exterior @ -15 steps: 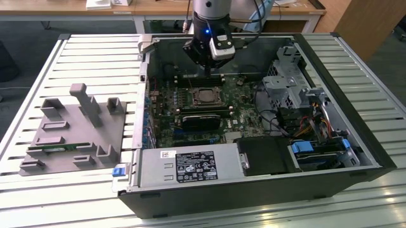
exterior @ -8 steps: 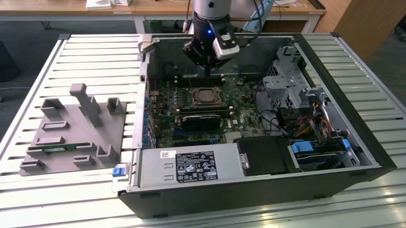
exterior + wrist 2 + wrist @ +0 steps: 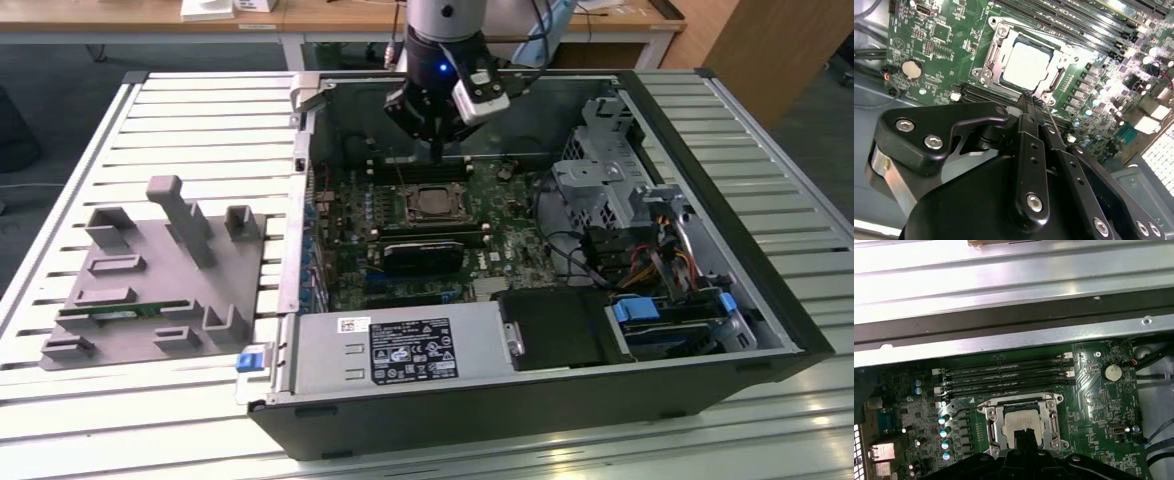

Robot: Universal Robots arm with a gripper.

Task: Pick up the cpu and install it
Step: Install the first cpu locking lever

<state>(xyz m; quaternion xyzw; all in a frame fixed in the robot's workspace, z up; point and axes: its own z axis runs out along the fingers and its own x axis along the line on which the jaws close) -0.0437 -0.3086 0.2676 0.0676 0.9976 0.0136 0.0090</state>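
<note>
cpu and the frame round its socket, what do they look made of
The cpu top looks like pale silver metal with a dull satin finish: it reflects light evenly, without sharp glints. The socket frame around it seems to be bare stamped steel, brighter and shinier, with hard highlights on its edges and screw heads. The exact alloys cannot be told.

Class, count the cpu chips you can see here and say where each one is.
1. The cpu lies flat in the motherboard socket inside the open case, just beyond the tips of the shut gripper. Hidden corners of the case might hold others.
</note>
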